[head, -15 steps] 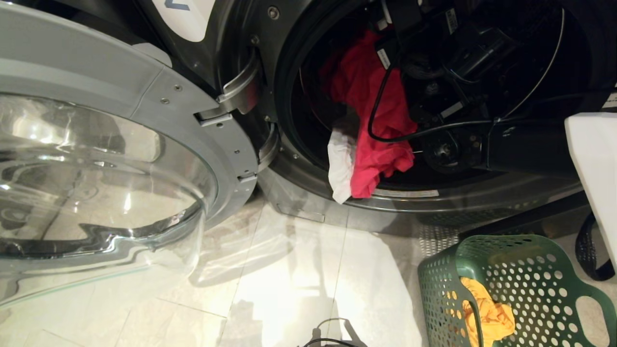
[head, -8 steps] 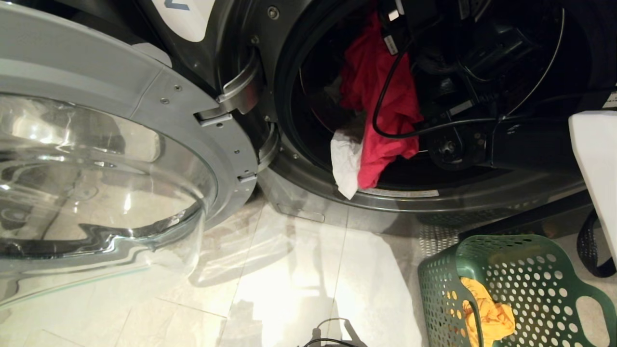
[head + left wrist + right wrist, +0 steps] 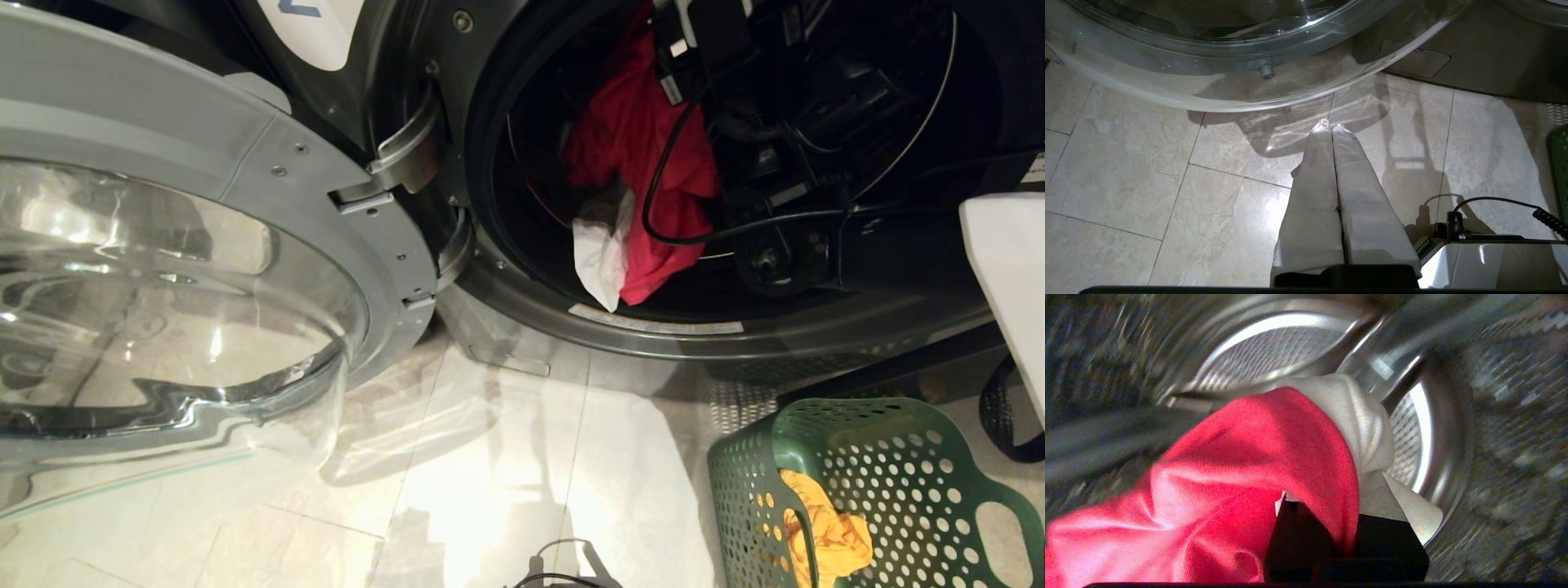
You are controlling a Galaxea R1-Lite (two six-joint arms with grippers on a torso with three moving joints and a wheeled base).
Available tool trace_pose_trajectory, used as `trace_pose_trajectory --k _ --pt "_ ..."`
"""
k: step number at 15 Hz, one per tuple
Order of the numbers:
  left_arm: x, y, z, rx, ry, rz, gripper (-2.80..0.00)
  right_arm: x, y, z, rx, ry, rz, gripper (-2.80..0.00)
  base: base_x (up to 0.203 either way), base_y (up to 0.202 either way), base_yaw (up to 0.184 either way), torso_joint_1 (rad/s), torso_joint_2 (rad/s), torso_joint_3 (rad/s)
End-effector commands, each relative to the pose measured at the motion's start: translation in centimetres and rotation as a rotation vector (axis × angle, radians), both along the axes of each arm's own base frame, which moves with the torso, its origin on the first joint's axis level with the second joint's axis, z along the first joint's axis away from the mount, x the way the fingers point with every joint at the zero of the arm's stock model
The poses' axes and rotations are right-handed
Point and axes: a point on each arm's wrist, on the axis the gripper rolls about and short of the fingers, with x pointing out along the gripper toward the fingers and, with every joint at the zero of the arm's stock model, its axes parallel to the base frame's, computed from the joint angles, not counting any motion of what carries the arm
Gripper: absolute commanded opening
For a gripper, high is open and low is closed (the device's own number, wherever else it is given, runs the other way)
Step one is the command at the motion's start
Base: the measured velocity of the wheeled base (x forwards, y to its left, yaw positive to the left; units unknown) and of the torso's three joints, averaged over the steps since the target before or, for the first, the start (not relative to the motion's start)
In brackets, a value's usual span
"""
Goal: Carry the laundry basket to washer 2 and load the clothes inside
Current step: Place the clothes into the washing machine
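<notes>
Washer 2 (image 3: 392, 73) stands with its door swung open, and part of its white label (image 3: 314, 28) shows at the top. My right arm (image 3: 784, 163) reaches into the drum (image 3: 1274, 355). The right gripper (image 3: 1347, 522) is shut on the clothes: a red garment (image 3: 629, 139) and a white one (image 3: 600, 253) hang from it inside the opening, above the lower rim. Its fingertips are hidden under the cloth. The green laundry basket (image 3: 914, 490) sits on the floor at the lower right with a yellow garment (image 3: 824, 531) in it. My left gripper (image 3: 1331, 126) hangs shut and empty over the tiles.
The open glass door (image 3: 163, 286) fills the left side, hinged next to the opening. A white part of my body (image 3: 1004, 269) and a black strap (image 3: 1000, 425) are at the right edge. A cable (image 3: 563, 563) lies at the bottom over the pale tile floor (image 3: 490, 474).
My right arm has pushed further into the drum. The red and white garments, which hung over the front rim, have risen and moved inside the opening. The left arm has not moved.
</notes>
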Motion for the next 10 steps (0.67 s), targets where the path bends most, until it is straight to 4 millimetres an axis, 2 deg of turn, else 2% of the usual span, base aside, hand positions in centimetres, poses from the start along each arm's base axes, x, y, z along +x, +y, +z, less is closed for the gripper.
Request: trace_pose_trajectory --k 1,3,7,10 --pt "0.0 0.0 0.0 0.0 0.0 0.0 -2.8 0.8 -0.4 -1.4 0.003 0.08 -0.009 -2.8 0.0 0.0 0.0 0.0 0.0 0.0" --pt "0.0 0.0 0.0 0.0 0.001 0.001 -2.8 1.5 -0.6 -2.2 0.043 0.208 -0.034 0.0 0.0 0.0 0.0 0.0 0.0 0.0" --pt "0.0 0.0 0.0 0.0 0.001 0.001 -2.8 2.4 -0.7 -3.8 0.148 0.402 -0.111 0.0 0.0 0.0 0.0 0.0 0.0 0.0" --pt "0.0 0.0 0.0 0.0 0.0 0.001 -2.8 1.1 -1.4 -4.4 0.174 0.523 -0.138 0.0 0.0 0.0 0.0 0.0 0.0 0.0"
